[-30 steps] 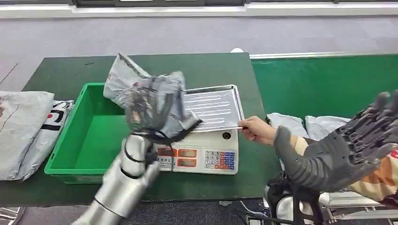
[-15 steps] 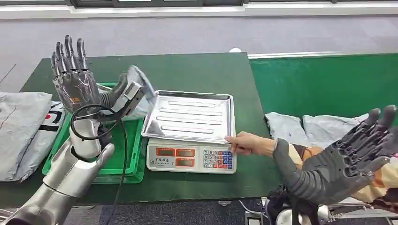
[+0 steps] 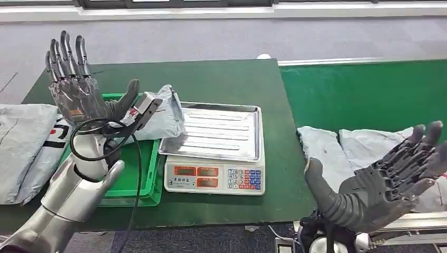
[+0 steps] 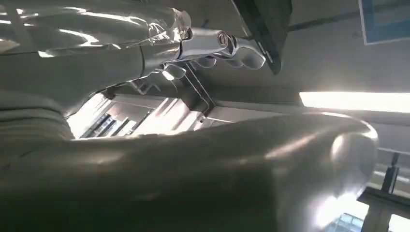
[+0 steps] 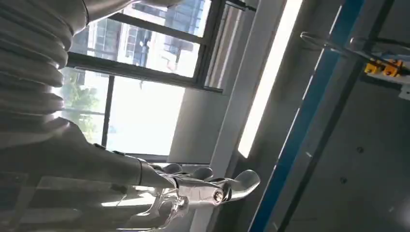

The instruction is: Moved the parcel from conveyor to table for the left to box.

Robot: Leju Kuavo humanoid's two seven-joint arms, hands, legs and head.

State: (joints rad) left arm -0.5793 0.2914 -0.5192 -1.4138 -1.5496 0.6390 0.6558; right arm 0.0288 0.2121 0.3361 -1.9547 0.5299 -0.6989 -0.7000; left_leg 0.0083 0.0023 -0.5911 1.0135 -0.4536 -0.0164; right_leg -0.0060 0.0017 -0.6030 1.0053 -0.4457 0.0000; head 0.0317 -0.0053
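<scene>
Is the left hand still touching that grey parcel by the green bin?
Apart. The head view shows the left hand raised with fingers spread, holding nothing, while the grey parcel lies lower, across the green bin and the scale tray.

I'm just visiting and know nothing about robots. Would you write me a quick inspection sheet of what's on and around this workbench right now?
Surface: dark green table, with a green conveyor to its right.
Job's things: grey parcel lies across the green box rim, one end against the scale tray.
Clutter: weighing scale with a bare metal tray; grey parcels left of the box; more grey parcels on the conveyor side.
Hands: left hand raised, fingers apart, holding nothing; right hand open, palm up, holding nothing.
Cables: black cable loops from the left wrist down past the table edge.
Surroundings: grey floor; windows and ceiling lights.
</scene>
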